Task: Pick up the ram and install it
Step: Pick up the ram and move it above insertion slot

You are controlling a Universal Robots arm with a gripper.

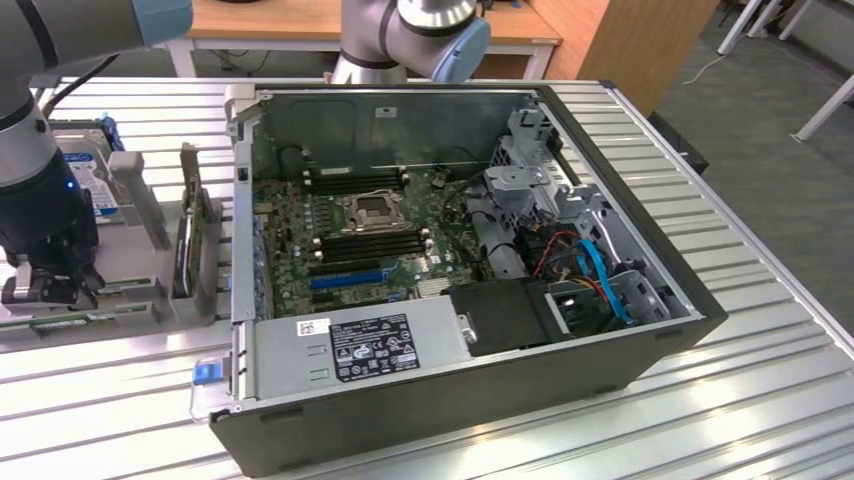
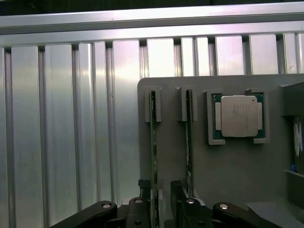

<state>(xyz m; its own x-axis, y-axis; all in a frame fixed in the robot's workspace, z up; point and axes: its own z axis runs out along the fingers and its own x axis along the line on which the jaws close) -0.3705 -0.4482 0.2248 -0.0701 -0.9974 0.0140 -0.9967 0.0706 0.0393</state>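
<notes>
Down low at the gray holder (image 2: 228, 171) on the tabletop (image 2: 61, 142), with the fingers (image 2: 179, 192) of the gripper (image 2: 160, 190) spread, straddling the ram (image 2: 153, 137), seemingly not pinching it yet. Propped on edge in its slot, outside the computer case (image 1: 534, 390), offering both flat sides for clamping.

The arm (image 1: 27, 160) stands vertical, gripper (image 2: 159, 186) pointing down, jaws apart.

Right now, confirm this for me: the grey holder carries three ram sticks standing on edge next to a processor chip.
Not right: there are two ram sticks, not three. The wrist view shows the grey holder carrying two ram sticks, the first ram stick and the second ram stick, standing on edge next to a processor chip.
</notes>
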